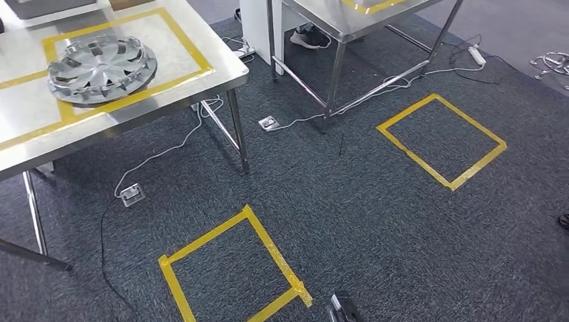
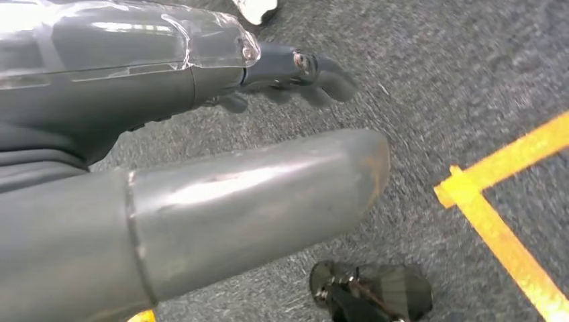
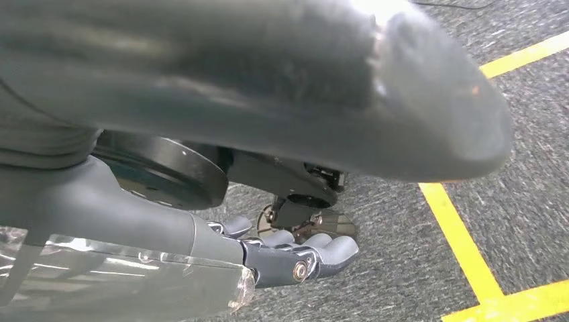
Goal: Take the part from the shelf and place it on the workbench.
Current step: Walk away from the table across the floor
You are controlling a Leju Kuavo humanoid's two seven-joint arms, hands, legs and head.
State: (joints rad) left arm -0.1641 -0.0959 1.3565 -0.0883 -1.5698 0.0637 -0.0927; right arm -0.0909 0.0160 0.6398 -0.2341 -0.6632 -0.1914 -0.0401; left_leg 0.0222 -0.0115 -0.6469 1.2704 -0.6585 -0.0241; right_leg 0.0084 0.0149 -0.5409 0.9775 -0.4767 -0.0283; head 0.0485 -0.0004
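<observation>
In the head view the part (image 1: 102, 68), a silver wheel cover with many spokes, lies flat on the steel workbench (image 1: 221, 64) inside a frame of yellow tape (image 1: 194, 55); it looks light and stiff but smooth, so I judge the rim is the safest place to hold it. In the left wrist view the left hand (image 2: 295, 70) hangs over the grey carpet (image 2: 470, 80), fingers loosely apart and holding nothing. In the right wrist view the right hand (image 3: 302, 258) is also empty, fingers slightly curled but apart.
</observation>
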